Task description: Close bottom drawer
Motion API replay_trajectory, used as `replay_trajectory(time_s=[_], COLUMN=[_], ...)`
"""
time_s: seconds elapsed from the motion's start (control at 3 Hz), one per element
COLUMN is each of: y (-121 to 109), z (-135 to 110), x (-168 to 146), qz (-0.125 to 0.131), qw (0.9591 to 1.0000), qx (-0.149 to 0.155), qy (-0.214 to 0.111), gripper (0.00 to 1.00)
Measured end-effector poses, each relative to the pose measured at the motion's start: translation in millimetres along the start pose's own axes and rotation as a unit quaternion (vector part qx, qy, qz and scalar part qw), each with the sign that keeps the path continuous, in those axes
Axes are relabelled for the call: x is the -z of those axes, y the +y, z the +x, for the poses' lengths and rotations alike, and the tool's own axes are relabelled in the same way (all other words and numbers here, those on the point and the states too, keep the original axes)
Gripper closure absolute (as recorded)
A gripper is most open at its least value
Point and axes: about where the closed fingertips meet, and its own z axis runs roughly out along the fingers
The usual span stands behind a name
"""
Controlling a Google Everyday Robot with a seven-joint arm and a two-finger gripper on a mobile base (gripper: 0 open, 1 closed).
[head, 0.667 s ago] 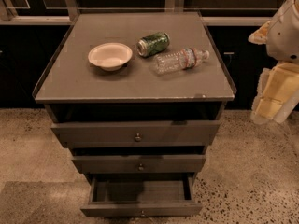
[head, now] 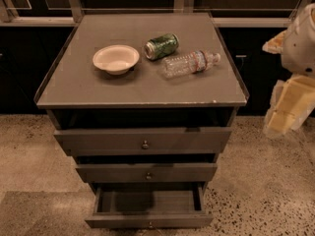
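The bottom drawer (head: 147,220) is pulled out at the foot of the grey-brown cabinet, its shallow box open and empty, with a small dark knob on its front. The middle drawer (head: 146,172) and top drawer (head: 142,140) sit above it, each slightly out. The gripper (head: 288,109) hangs at the right edge of the view, cream coloured, level with the cabinet top and well away from the drawers, with nothing seen in it.
On the cabinet top (head: 98,90) lie a white bowl (head: 115,59), a green can (head: 161,46) on its side and a clear plastic bottle (head: 189,64) on its side. Speckled floor (head: 266,191) surrounds the cabinet. Dark cabinets stand behind.
The view has not shifted; the arm at the right sits a little lower in the frame. The drawers have not moved.
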Motion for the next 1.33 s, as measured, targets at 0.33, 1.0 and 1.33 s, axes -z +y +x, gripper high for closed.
replay_trajectory(time_s=[0.33,1.0,1.33], y=[35,125,147], z=[3,12,21], x=[-31,-183,-201], qz=[-0.011,-0.124,-0.148], qw=[0.9981,0.9764,0.9734], qx=[-0.037,-0.134,-0.140], qy=[-0.048,-0.115,-0.104], gripper=[0.00,0.00,0.00])
